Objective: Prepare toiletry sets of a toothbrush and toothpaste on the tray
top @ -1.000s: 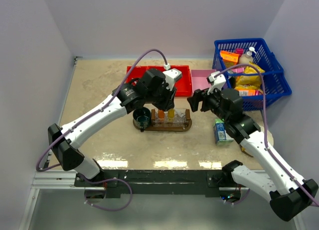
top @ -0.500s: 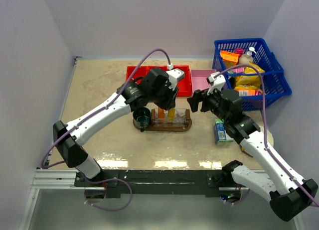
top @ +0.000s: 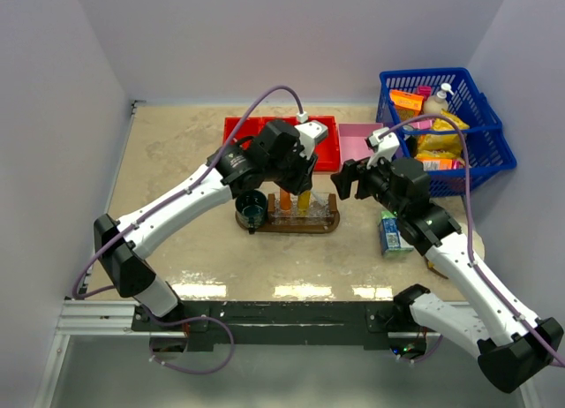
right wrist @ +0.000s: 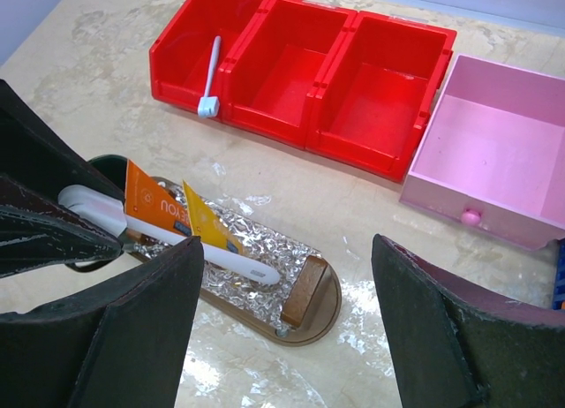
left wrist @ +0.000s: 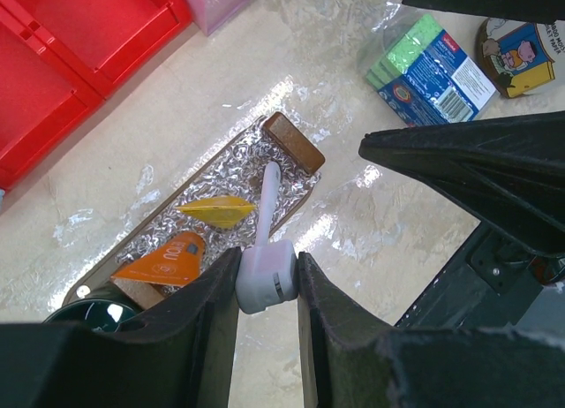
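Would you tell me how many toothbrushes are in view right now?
2. One toothbrush is held by the left gripper over the tray; a second toothbrush lies in the red bin's left compartment. Others may be hidden.

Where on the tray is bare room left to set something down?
The foil between the yellow tube and the wooden block is bare, as is the table toward the red bin. The green cup end is crowded: orange tube, toothbrush, left jaws.

The left gripper point(left wrist: 265, 284) is covering the tray point(left wrist: 296, 147)'s near end and the toothbrush point(left wrist: 267, 192)'s end over it. Beyond the tray, the pink box point(right wrist: 494, 152) is running off the edge.
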`<state>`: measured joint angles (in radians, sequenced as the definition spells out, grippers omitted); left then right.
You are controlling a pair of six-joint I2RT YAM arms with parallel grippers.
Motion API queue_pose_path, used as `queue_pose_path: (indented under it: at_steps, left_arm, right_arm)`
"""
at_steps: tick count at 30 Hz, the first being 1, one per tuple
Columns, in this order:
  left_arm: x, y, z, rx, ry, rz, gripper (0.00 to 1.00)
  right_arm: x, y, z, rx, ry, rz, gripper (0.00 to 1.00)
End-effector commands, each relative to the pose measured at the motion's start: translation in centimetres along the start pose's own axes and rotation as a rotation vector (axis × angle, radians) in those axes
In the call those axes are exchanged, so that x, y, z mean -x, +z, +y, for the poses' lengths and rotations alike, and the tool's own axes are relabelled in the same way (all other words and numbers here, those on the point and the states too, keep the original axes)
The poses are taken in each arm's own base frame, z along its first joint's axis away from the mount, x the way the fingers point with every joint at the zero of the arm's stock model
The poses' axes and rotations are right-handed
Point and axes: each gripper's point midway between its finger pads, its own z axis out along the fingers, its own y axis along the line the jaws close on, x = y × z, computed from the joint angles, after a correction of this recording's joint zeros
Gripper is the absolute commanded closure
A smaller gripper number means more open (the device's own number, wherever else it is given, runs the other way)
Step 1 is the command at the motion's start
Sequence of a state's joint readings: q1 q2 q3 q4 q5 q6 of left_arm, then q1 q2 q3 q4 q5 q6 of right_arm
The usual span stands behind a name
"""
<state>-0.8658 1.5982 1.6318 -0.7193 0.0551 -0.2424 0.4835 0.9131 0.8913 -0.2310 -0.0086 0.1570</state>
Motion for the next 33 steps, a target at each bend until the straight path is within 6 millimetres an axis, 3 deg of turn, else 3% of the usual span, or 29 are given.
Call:
queue_pose_path:
  at_steps: [1, 33]
  left_arm:
    - [1.5, -0.2, -0.7, -0.020, 0.009, -0.057, 1.00]
    - [-0.4, 2.5, -0.2, 0.007, 0.025, 0.021, 1.00]
  right_arm:
    - [1.3, -0.4, 0.3, 0.018, 0.001, -0.054, 0.20]
    - [1.2, -0.4, 0.2, 0.016, -0.004, -0.041, 0.18]
